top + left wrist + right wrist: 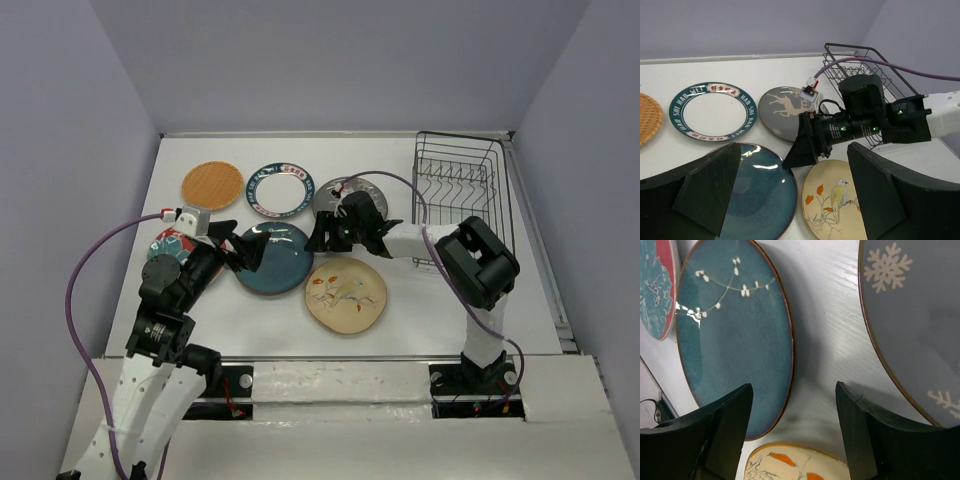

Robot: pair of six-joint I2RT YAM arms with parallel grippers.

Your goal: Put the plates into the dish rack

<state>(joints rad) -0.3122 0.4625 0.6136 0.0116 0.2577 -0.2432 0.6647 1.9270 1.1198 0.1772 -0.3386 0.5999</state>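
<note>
left fingers and right fingers both open; six plates flat on the desk, outside the dish rack.

top view: dish rack (pixel 460 190) stands at the 2 o'clock corner of the desk (pixel 420 310). orange plate (pixel 212 184), blue-rimmed plate (pixel 280 190) and grey plate (pixel 365 186) lie in a row toward 12 o'clock. red-and-teal plate (pixel 170 243) lies at 9 o'clock, dark teal plate (pixel 275 262) near centre, cream floral plate (pixel 346 294) just beside it at 4 o'clock. left fingers (pixel 250 247) are spread wide over the 10 o'clock rim of the dark teal plate, holding nothing. right fingers (pixel 320 232) are spread wide above the gap between the dark teal and grey plates, holding nothing.
</note>
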